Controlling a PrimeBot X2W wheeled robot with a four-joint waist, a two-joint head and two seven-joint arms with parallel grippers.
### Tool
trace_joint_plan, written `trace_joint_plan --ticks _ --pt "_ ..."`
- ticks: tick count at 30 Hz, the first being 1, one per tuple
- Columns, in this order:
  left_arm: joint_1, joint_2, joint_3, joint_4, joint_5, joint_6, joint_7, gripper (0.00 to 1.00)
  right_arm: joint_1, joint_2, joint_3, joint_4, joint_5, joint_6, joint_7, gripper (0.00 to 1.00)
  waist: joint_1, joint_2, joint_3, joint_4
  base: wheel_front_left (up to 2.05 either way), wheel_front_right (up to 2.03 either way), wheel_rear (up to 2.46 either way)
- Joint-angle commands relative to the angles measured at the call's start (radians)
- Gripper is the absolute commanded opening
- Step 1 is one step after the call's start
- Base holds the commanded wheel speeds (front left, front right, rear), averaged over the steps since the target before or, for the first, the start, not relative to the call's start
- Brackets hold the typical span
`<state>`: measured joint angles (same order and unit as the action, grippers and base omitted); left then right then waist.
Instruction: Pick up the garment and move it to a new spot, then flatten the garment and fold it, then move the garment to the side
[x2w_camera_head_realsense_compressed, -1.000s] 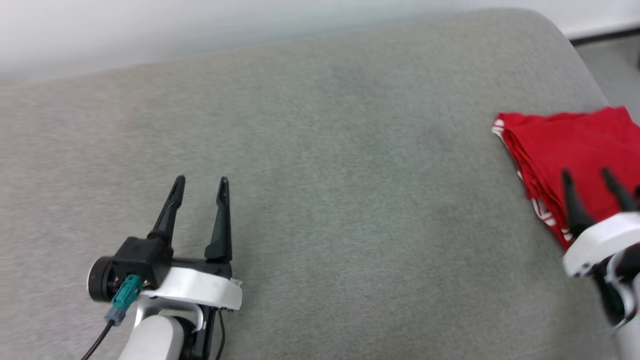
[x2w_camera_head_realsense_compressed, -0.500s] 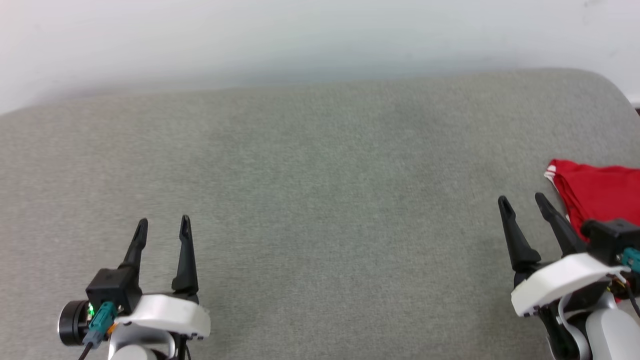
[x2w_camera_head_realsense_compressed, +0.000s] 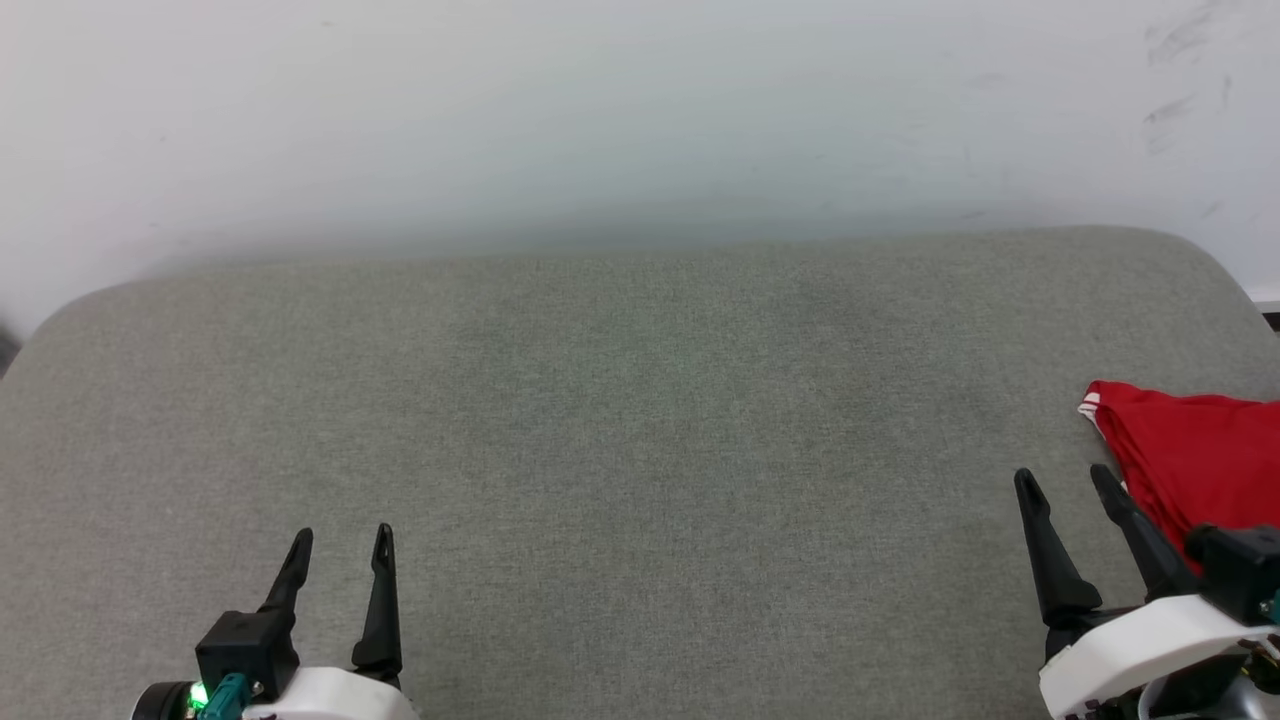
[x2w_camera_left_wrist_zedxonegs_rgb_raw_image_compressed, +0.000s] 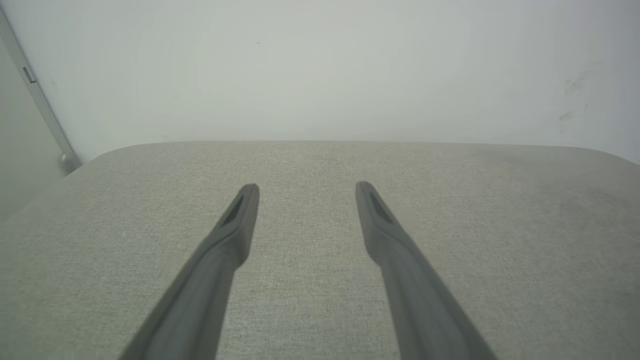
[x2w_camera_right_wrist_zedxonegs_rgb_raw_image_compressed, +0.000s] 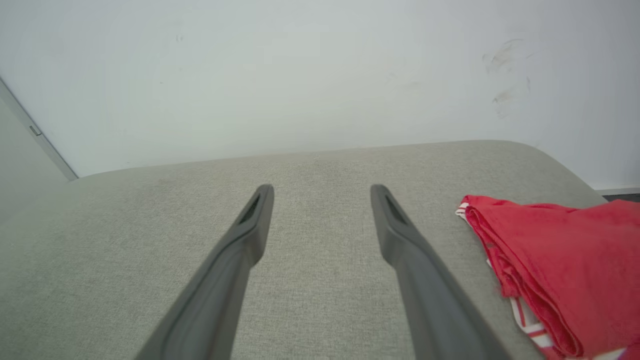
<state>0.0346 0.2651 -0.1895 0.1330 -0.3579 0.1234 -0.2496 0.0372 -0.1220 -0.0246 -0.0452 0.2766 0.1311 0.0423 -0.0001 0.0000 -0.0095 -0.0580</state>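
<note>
Left claw (x2w_camera_head_realsense_compressed: 341, 533) at 7 o'clock of the head view, its two long dark fingers spread wide with nothing between them; right claw (x2w_camera_head_realsense_compressed: 1060, 473) at 4 o'clock, likewise spread and empty. Both point toward 12 o'clock, across a broad grey fabric cushion (x2w_camera_head_realsense_compressed: 640, 400) with rounded far corners that spans the view from 9 to 3 o'clock. Behind the cushion rises a pale wall (x2w_camera_head_realsense_compressed: 600, 100), bearing faint dark scuff marks (x2w_camera_head_realsense_compressed: 1165, 95) at 1 to 2 o'clock. The garment (x2w_camera_head_realsense_compressed: 1200, 455), red, lies folded into a compact stack on the cushion at 3 to 4 o'clock of the head view, cut off by the frame edge; a white-and-red striped trim (x2w_camera_head_realsense_compressed: 1091, 405) shows at its corner nearest 9 o'clock. In the right wrist view the right claw (x2w_camera_right_wrist_zedxonegs_rgb_raw_image_compressed: 322, 188) has bare cushion between its fingers, and the garment (x2w_camera_right_wrist_zedxonegs_rgb_raw_image_compressed: 565, 255) sits at 3 to 4 o'clock, near the 3 o'clock finger yet apart from it, a strip of cushion showing between them; layered red edges and the striped trim (x2w_camera_right_wrist_zedxonegs_rgb_raw_image_compressed: 525, 320) face the claw. In the left wrist view the left claw (x2w_camera_left_wrist_zedxonegs_rgb_raw_image_compressed: 306, 186) is open over bare cushion (x2w_camera_left_wrist_zedxonegs_rgb_raw_image_compressed: 500, 225), the wall (x2w_camera_left_wrist_zedxonegs_rgb_raw_image_compressed: 320, 65) beyond at 12 o'clock and a thin grey strip (x2w_camera_left_wrist_zedxonegs_rgb_raw_image_compressed: 40, 100) slanting down it at 10 o'clock. A small green light (x2w_camera_head_realsense_compressed: 197, 697) glows on the left wrist at 7 o'clock of the head view. Neither claw touches the cushion.
</note>
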Motion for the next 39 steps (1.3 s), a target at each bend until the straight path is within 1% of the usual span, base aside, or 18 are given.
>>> trace_joint_plan --ticks 1,8,23,24,26,37,39 --pt "0.009 0.002 -0.001 0.003 -0.005 -0.001 -0.002 1.00 0.017 0.006 -0.004 -0.014 -0.005 -0.001 0.003 1.00 0.0001 0.0000 -0.005 -0.001 0.00 0.00 0.00" --pt "0.018 0.010 -0.005 0.017 -0.006 0.004 -0.003 1.00 0.032 -0.003 0.006 -0.048 -0.051 -0.001 0.019 1.00 0.0001 0.0000 -0.017 -0.001 0.00 0.00 0.00" --pt "-0.004 0.014 -0.011 0.026 -0.005 0.010 -0.007 1.00 0.027 -0.001 0.012 -0.059 -0.049 -0.001 0.030 1.00 0.0001 0.0000 -0.017 0.002 0.00 0.00 0.00" --pt "0.002 0.010 -0.010 0.024 -0.006 0.008 -0.002 0.00 0.022 0.000 0.011 -0.055 -0.052 0.000 0.029 0.00 0.0001 0.0000 -0.018 0.002 0.00 0.00 0.00" --pt "0.009 0.002 -0.013 0.040 -0.008 0.008 0.000 0.00 0.027 0.002 0.012 -0.037 -0.051 0.000 0.029 0.00 0.0001 0.0000 -0.018 0.002 0.00 0.00 0.00" --pt "-0.016 -0.030 0.035 0.051 -0.193 -0.031 0.054 0.00 -0.001 0.012 -0.005 0.011 0.155 0.000 0.036 0.00 0.0001 0.0000 -0.015 0.007 0.00 0.00 0.00" --pt "-0.018 -0.033 0.039 0.052 -0.209 -0.034 0.059 0.00 -0.003 0.013 -0.006 0.015 0.172 0.000 0.036 0.00 0.0001 0.0000 -0.015 0.007 0.00 0.00 0.00"
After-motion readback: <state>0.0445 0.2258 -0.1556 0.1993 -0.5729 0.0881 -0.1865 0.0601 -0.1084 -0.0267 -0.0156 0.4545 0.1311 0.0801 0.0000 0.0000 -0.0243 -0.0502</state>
